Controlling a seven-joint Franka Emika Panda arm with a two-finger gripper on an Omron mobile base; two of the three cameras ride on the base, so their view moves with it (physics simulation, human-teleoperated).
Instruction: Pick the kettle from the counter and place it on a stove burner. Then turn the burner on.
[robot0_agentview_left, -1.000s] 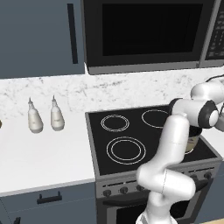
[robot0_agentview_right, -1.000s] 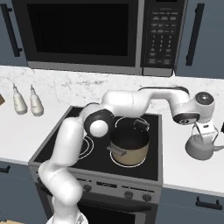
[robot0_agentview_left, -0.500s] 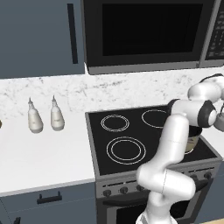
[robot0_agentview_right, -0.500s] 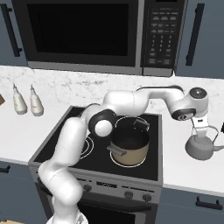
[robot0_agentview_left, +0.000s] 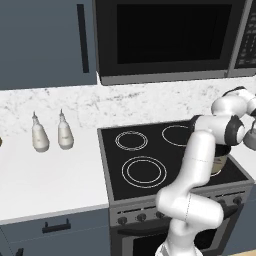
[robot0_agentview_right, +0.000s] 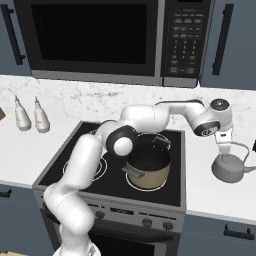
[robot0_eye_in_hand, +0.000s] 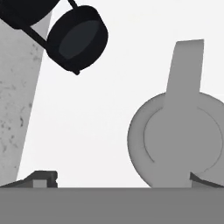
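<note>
The silver-grey kettle (robot0_agentview_right: 229, 168) stands upright on the white counter (robot0_agentview_right: 215, 196), right of the black cooktop. My gripper (robot0_agentview_right: 224, 142) hangs open just above it, a little left of its arched handle, with nothing between the fingers. In the hand view the kettle (robot0_eye_in_hand: 183, 139) lies toward the right, close to the right fingertip, while the gripper (robot0_eye_in_hand: 123, 179) is centred over bare counter. The wide double-ring stove burner (robot0_agentview_left: 145, 171) sits bare at the cooktop's front left, and the same stove burner (robot0_agentview_right: 101, 167) is partly hidden by my arm.
A tan pot (robot0_agentview_right: 149, 167) occupies the front right burner. A black round disc (robot0_eye_in_hand: 78, 38) shows near the kettle. Two white bottles (robot0_agentview_left: 50, 134) stand on the counter left of the stove. Knobs (robot0_agentview_right: 135, 217) line the stove front, and a microwave (robot0_agentview_right: 100, 37) hangs overhead.
My hand has shifted a little left, toward the stove side of the kettle, staying open. The kettle and pot have not moved.
</note>
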